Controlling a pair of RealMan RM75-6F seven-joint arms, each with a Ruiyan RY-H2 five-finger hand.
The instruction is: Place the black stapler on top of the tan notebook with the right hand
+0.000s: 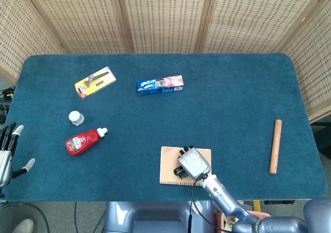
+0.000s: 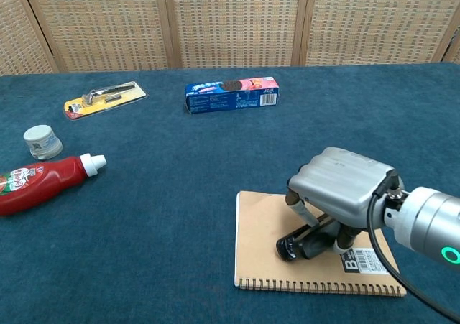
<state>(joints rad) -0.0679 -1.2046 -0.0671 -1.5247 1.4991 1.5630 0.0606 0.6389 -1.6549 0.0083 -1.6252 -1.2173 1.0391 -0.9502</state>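
The tan notebook lies near the table's front edge, its spiral binding toward me. The black stapler rests on the notebook's cover, mostly hidden under my right hand. That hand's fingers curl down around the stapler and grip it. My left hand hangs off the table's left edge with fingers spread, holding nothing; it does not show in the chest view.
A red ketchup bottle and small white jar lie at the left. A yellow blister pack and blue cookie box sit farther back. A wooden rod lies at the right.
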